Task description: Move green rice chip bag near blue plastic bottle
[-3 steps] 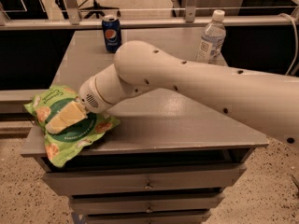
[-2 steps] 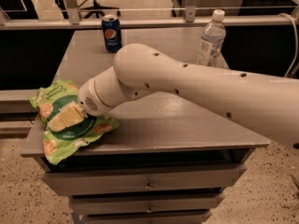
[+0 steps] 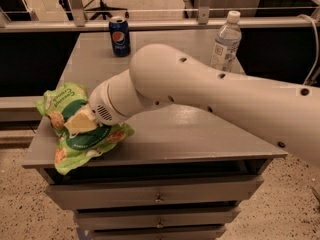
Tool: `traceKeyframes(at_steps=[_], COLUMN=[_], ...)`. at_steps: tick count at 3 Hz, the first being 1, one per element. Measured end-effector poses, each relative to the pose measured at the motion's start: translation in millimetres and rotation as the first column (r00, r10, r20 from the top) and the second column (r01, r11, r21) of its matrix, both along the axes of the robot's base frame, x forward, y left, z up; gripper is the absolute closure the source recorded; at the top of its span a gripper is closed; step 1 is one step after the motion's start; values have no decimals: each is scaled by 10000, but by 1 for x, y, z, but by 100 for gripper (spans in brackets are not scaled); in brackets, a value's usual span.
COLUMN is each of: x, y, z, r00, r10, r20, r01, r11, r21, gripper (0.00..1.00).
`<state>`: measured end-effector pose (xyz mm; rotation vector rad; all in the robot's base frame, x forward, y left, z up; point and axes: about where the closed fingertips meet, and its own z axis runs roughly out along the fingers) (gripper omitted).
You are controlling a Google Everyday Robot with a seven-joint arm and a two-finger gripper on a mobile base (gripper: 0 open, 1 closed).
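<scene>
The green rice chip bag (image 3: pixel 75 139) lies crumpled at the front left corner of the grey table (image 3: pixel 200 129), partly over the edge. My gripper (image 3: pixel 80 122) is at the end of the big white arm, pressed into the middle of the bag. Its pale fingers (image 3: pixel 79 121) are shut on the bag's folds. The blue plastic bottle (image 3: pixel 225 42), clear with a white cap, stands upright at the back right of the table, far from the bag. The arm crosses the table between them.
A blue Pepsi can (image 3: pixel 120 36) stands at the back left of the table. Drawers (image 3: pixel 159 198) run under the table front. A rail (image 3: pixel 150 24) and an office chair lie behind the table.
The gripper and the bag have shifted slightly up and to the right together. The bottle and the can have not moved.
</scene>
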<state>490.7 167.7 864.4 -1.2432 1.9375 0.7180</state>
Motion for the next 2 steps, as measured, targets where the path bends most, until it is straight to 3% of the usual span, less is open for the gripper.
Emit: traceKeyframes(at_steps=[1,2], x=[-2,-6], y=[-24,-54], z=[29,64], r00=[9947,9793], r10=[-194,-263], r20=[1007,2008], r01=[227,447], r11=[9993,9952], r21=[-311,-874], gripper=[100,100])
